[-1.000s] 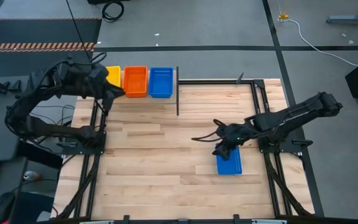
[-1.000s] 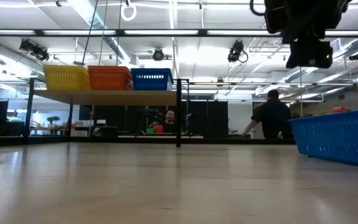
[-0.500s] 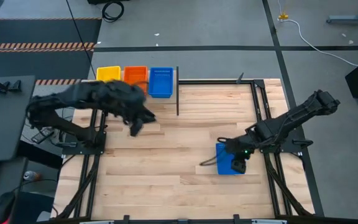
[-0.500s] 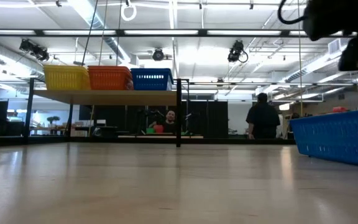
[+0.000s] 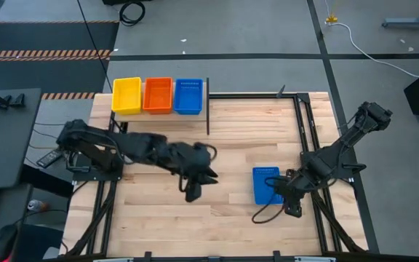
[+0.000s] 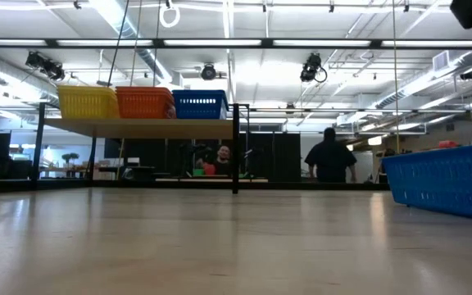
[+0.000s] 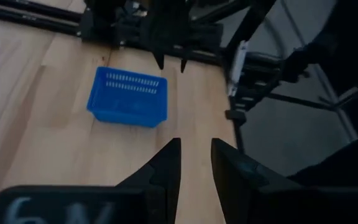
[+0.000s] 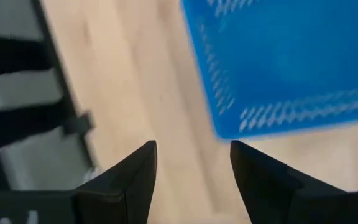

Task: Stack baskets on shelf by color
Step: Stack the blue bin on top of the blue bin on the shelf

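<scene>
On the shelf at the table's far left corner, a yellow basket, an orange basket and a blue basket sit side by side in a row. Another blue basket lies alone on the table, right of centre. The left gripper reaches out over the middle of the table, its fingers a narrow gap apart and empty; bare wood lies between it and the lone basket. The right gripper hangs at that basket's near right corner, fingers half open, gripping nothing. A black shelf post stands just beside the shelved blue basket. Beyond the table, a person stands in the room.
</scene>
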Controlling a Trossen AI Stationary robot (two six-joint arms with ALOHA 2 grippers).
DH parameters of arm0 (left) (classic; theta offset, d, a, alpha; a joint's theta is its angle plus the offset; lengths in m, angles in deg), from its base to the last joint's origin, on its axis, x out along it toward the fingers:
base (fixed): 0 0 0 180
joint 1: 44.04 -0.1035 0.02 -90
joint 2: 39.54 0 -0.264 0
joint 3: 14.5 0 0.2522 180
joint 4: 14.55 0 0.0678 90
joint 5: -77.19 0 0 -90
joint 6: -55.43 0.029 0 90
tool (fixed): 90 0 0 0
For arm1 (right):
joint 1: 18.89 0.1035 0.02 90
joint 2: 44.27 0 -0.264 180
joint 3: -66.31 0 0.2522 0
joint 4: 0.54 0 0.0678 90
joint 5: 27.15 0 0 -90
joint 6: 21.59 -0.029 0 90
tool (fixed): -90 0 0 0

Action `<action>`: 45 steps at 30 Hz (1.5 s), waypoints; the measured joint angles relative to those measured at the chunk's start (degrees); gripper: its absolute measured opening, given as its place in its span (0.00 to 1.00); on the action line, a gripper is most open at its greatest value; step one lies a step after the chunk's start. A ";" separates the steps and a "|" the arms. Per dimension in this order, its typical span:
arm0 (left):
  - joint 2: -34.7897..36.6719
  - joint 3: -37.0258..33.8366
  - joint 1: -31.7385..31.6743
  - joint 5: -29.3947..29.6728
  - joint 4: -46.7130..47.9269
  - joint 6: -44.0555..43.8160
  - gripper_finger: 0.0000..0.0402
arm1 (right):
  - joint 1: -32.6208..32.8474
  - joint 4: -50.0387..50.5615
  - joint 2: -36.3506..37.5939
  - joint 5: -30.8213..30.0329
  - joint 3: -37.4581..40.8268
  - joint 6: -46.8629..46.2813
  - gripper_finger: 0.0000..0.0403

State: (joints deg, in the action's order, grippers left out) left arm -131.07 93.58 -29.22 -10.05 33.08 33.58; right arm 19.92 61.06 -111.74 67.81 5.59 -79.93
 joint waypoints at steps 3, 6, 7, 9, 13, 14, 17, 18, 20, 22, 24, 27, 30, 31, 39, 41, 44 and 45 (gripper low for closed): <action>-1.58 -0.03 1.24 2.24 0.05 -0.02 0.23 | 2.19 -1.26 -0.59 -9.29 0.00 0.51 0.52; -2.29 -0.02 2.19 4.31 -0.23 -1.37 0.23 | 3.64 -2.49 -2.31 -13.48 0.00 2.85 0.52; -2.31 -0.02 2.47 4.52 -0.13 -1.85 0.23 | 4.00 -2.91 -3.23 -13.67 0.00 3.40 0.52; -2.31 -0.02 2.78 4.53 -1.13 -2.21 0.23 | 4.73 -3.89 -5.36 -13.69 0.00 3.91 0.52; -2.27 -0.02 3.48 4.53 -1.01 -2.39 0.23 | 5.49 -6.91 -10.34 -12.62 0.00 1.31 0.52; -2.27 -0.02 3.66 4.56 -1.03 -2.97 0.23 | 5.47 -7.80 -11.44 -12.39 0.00 0.70 0.52; -2.27 -0.02 4.42 4.53 -1.03 -4.53 0.23 | 5.40 -8.20 -14.36 -11.59 0.00 -0.64 0.52; -2.27 -0.02 4.69 4.54 -1.01 -4.57 0.23 | 5.39 -8.27 -15.17 -11.31 0.00 -1.14 0.52; -2.27 -0.02 5.20 4.53 -1.08 -4.53 0.23 | 5.21 -8.44 -16.63 -11.23 0.00 -2.47 0.52; -2.27 -0.02 5.84 4.53 -1.06 -4.55 0.23 | 5.00 -9.55 -17.68 -11.10 0.02 -3.74 0.53; -2.26 -0.02 6.44 4.53 -1.01 -4.52 0.24 | 4.77 -11.51 -18.46 -11.12 0.02 -4.77 0.54; -2.25 -0.02 7.08 4.53 -0.83 -4.50 0.26 | 4.34 -14.16 -19.59 -10.77 0.00 -6.31 0.58; -2.25 -0.02 7.33 5.02 -0.88 -4.46 0.26 | 4.02 -15.27 -20.65 -10.13 0.00 -7.58 0.62; -2.25 -0.02 7.31 5.28 -0.90 -4.21 0.26 | 3.89 -15.37 -21.03 -9.93 0.00 -7.68 0.64; -2.25 -0.02 7.01 7.07 -1.02 -10.86 0.26 | 2.89 -14.55 -21.59 -8.23 0.01 -3.67 0.70; -2.37 0.00 7.26 7.71 -1.14 -14.08 0.25 | 2.58 -14.07 -21.59 -8.23 0.02 -1.60 0.69; -2.60 0.02 7.33 9.30 -0.98 -17.31 0.24 | 2.17 -12.32 -21.59 -9.58 0.02 -1.27 0.64; -2.60 0.02 7.32 9.91 -1.12 -18.27 0.23 | 1.99 -11.98 -21.59 -10.09 0.01 -0.84 0.61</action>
State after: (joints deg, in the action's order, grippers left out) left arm -133.67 93.61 -21.90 -0.14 31.97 15.31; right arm 21.91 49.08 -133.33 57.71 5.60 -80.77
